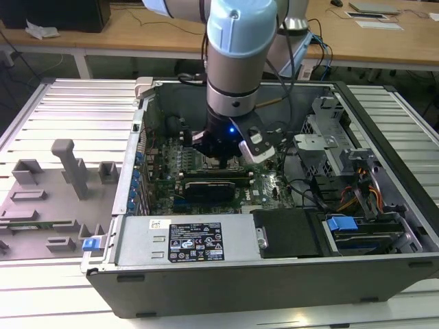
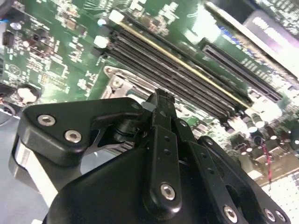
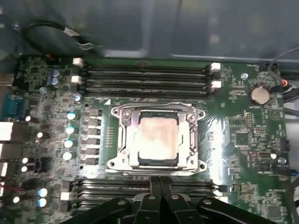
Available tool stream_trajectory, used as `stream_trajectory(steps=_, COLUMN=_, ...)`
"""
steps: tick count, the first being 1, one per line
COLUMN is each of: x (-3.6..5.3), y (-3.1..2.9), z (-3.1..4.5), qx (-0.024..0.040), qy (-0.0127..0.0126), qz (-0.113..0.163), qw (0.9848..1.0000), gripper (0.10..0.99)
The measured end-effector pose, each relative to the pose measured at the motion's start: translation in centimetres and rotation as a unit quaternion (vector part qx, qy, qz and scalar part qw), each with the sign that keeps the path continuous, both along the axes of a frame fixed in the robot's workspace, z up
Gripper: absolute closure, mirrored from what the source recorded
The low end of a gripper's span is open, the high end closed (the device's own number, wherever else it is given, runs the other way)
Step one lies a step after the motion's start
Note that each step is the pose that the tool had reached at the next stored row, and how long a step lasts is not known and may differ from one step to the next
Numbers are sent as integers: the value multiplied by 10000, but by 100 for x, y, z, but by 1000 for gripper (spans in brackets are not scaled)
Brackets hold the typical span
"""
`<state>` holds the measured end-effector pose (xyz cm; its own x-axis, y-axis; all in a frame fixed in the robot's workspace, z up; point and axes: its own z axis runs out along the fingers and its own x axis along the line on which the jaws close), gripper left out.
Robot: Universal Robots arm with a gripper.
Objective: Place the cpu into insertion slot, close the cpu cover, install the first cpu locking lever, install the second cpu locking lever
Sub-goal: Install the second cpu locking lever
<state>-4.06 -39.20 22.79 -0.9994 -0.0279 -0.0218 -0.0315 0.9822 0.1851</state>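
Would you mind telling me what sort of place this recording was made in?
Probably a robotics lab or workshop bench: an open computer case lies on a ribbed metal table, grey fixture blocks stand beside it, and wooden desks run behind. The gripper hangs over the motherboard.

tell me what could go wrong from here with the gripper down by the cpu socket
The gripper sits low over the motherboard, right at the edge of the cpu cover. A small sideways slip could scrape the memory slots or nearby capacitors. Pressing off-centre on the cover could also shift the cpu.
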Motion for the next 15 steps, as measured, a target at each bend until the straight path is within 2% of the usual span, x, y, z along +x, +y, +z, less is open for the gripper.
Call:
stream_trajectory(steps=1, x=10, y=27, z=0, qx=0, qy=0, qz=2, qw=10000, gripper=980)
stream_trajectory(steps=3, x=21, y=144, z=0, qx=0, qy=0, qz=7, qw=10000, gripper=980)
stream_trajectory(steps=6, x=24, y=260, z=1, qx=-1, qy=0, qz=7, qw=10000, gripper=980)
stream_trajectory(steps=9, x=24, y=289, z=23, qx=-21, qy=0, qz=7, qw=10000, gripper=980)
stream_trajectory(steps=12, x=24, y=296, z=97, qx=-62, qy=0, qz=8, qw=10000, gripper=980)
stream_trajectory(steps=15, x=25, y=299, z=104, qx=-76, qy=0, qz=8, qw=10000, gripper=980)
